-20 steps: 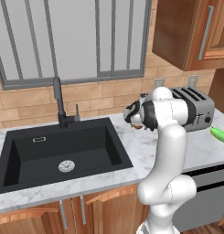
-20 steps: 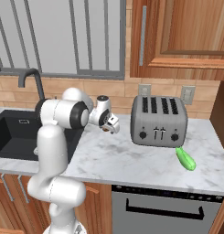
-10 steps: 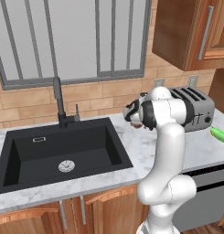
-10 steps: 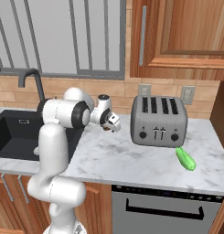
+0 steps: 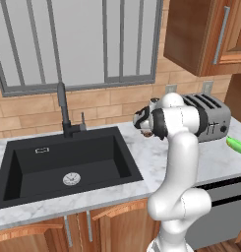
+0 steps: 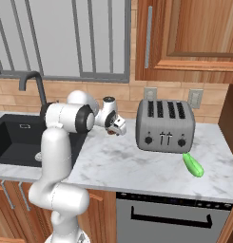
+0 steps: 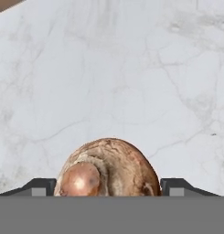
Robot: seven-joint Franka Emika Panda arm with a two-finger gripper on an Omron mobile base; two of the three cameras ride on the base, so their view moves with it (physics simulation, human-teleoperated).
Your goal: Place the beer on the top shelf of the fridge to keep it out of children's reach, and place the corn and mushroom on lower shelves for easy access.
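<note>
The mushroom [image 7: 114, 161], a round brown lump with a paler stem patch, sits between my two dark fingertips [image 7: 40, 186] in the hand view. My gripper [image 6: 113, 131] is shut on it and holds it just above the white marble counter [image 6: 127, 166], between the sink and the toaster. From the left base view the gripper [image 5: 145, 131] shows with a brown spot under the hand. The corn [image 6: 193, 164], a bright green pod, lies on the counter in front of the toaster's right end, also at the right edge [image 5: 237, 145]. The beer and the fridge are out of view.
A black sink [image 5: 68, 162] with a dark faucet [image 5: 63, 110] lies to the left. A grey four-slot toaster [image 6: 164, 126] stands right of the gripper. Wooden wall cabinets [image 6: 184, 38] hang above, and a dishwasher front [image 6: 170, 218] sits below the counter edge.
</note>
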